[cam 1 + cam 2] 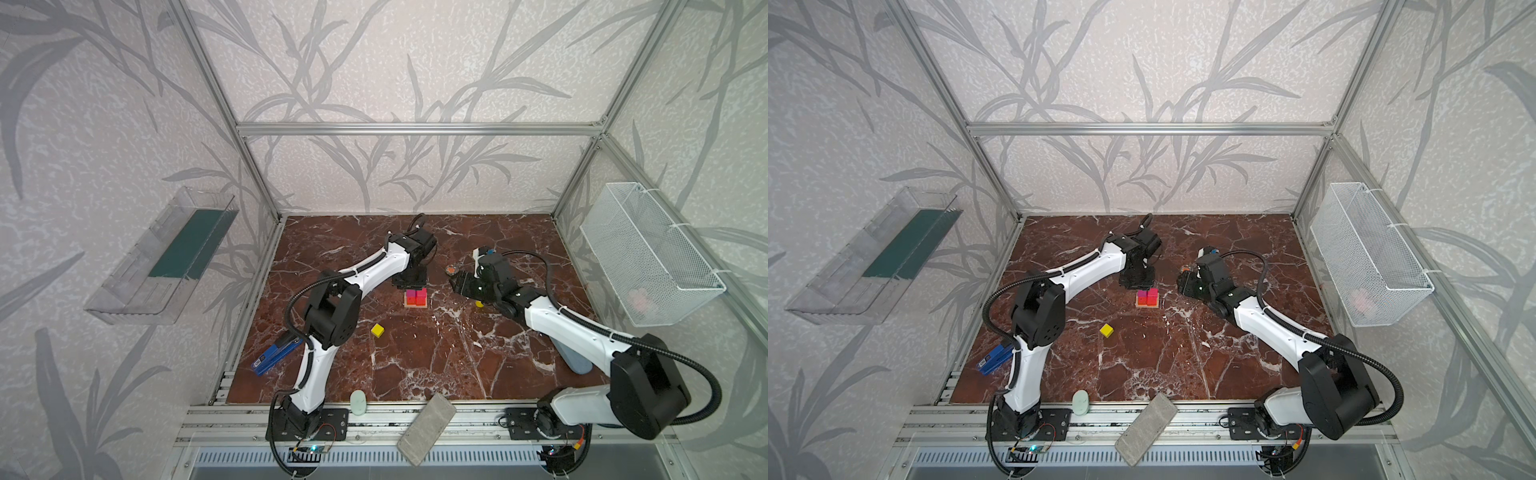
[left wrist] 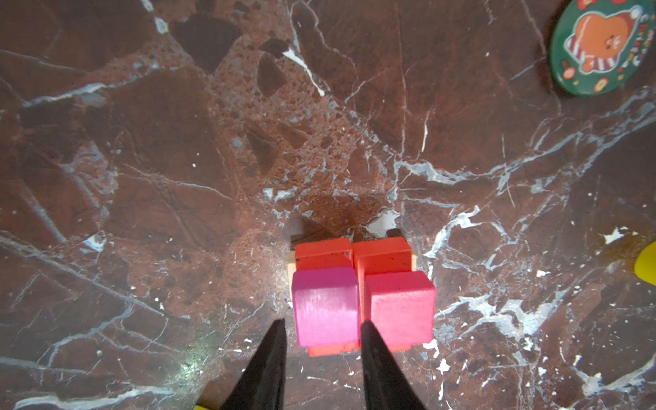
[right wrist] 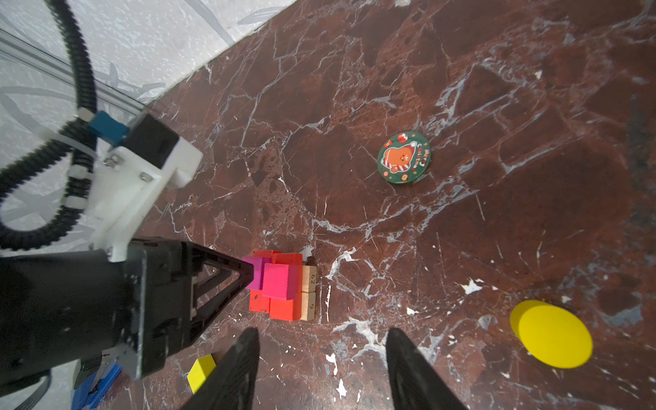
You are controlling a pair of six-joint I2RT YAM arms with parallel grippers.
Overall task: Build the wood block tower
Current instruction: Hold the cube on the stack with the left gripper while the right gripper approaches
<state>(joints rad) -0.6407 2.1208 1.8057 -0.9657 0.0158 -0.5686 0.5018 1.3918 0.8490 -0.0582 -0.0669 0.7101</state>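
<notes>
L claw [image 2: 323, 324]: part open, empty, at magenta cube [image 2: 324, 305]; 2nd cube [image 2: 401, 309] just beside one finger [image 2: 376, 358].
R claw [image 3: 321, 340]: wide open, empty; tower [image 3: 280, 287] just ahead, apart.

Round green badge [image 3: 404, 157]: "Merry Christmas". Tan bar [image 3: 309, 278] end: "62". Second tan bar [image 3: 309, 306] end: "9".
</notes>
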